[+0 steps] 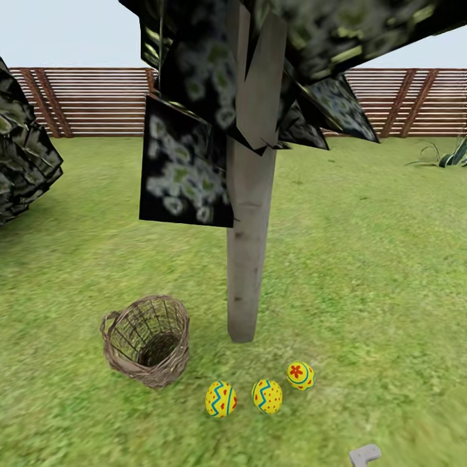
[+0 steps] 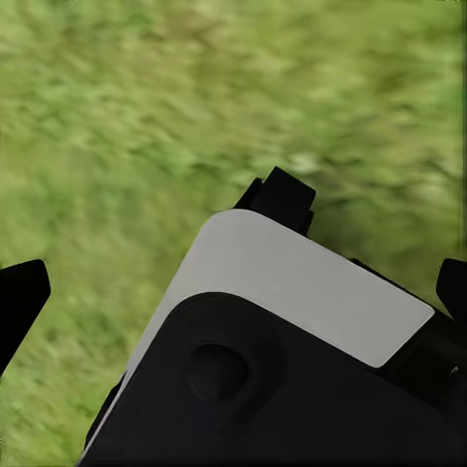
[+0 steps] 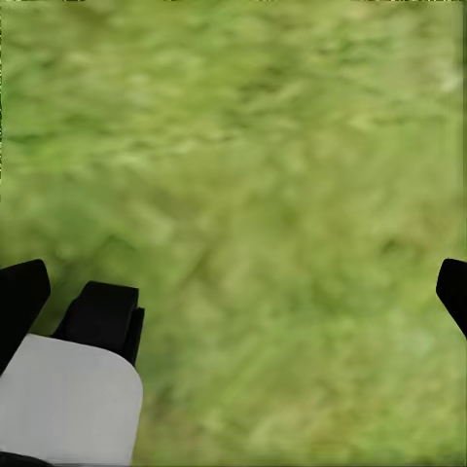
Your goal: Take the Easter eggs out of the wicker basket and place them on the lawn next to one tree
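A garden is shown: a wide green lawn [image 1: 363, 272] closed off at the back by a slatted wooden fence [image 1: 84, 100], with a dark leafy bush [image 1: 23, 162] at the left edge and a spiky plant [image 1: 447, 155] far right. The tree [image 1: 248, 259] stands in the middle, its pale straight trunk rising into dark, mottled leaf panels. The wicker basket [image 1: 148, 340] stands upright on the grass just left of the trunk's foot, and nothing is seen inside it. The three Easter eggs [image 1: 266, 395] lie in a short row on the grass near the trunk's base, apart from the basket and from each other. The left gripper [image 2: 233, 287] and the right gripper [image 3: 233, 292] are seen above bare grass, the jaws of each spread wide with nothing between them.
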Controlling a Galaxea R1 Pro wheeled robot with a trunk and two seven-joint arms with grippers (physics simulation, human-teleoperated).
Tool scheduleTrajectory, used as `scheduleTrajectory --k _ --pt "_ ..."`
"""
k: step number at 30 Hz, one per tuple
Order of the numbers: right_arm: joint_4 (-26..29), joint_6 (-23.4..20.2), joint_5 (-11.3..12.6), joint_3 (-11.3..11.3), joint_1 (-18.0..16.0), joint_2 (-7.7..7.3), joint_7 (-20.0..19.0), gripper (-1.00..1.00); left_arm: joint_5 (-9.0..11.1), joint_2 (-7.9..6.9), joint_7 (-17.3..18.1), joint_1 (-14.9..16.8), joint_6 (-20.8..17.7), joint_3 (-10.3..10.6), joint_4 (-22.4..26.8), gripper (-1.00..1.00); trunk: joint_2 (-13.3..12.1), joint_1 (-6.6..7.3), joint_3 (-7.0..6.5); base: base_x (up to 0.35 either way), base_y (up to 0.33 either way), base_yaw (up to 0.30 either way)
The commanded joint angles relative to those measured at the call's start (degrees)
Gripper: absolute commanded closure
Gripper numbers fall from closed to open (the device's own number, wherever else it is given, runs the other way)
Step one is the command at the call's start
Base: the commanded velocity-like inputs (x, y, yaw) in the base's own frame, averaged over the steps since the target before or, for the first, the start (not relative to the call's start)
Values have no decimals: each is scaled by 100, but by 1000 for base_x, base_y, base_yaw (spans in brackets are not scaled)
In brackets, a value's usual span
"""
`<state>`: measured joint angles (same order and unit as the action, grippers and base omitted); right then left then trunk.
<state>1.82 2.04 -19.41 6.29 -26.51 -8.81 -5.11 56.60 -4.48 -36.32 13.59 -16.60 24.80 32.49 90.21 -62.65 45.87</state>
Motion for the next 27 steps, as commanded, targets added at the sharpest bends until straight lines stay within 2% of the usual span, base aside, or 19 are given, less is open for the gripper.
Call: scheduleTrajectory --k 1,6,9,14,20,27 --pt "-5 17 -45 49 -3 5 -16 -100 25 -9 -42 3 -19 42 12 -100 -39 23 -16 0 0 -27" --pt "-12 9 -52 45 -3 19 -9 -100 18 -9 -42 3 -19 42 -4 -100 -240 133 -108 0 0 -7" --pt "-14 -18 -52 40 -3 20 -8 -100 23 -9 -42 3 16 42 -6 -100 -240 133 -108 0 0 0" --pt "-15 11 -53 42 -3 20 -7 -100 59 -9 -42 3 435 46 -59 -100 -240 133 -108 0 0 0" --pt "-15 23 -54 39 -3 20 -7 -100 72 -9 -42 3 515 35 -201 -100 -240 133 -109 -7 0 0" --pt "-14 26 -54 47 -3 20 -9 -100 81 -9 -42 3 526 16 -225 -100 -240 133 -158 -292 0 -83"
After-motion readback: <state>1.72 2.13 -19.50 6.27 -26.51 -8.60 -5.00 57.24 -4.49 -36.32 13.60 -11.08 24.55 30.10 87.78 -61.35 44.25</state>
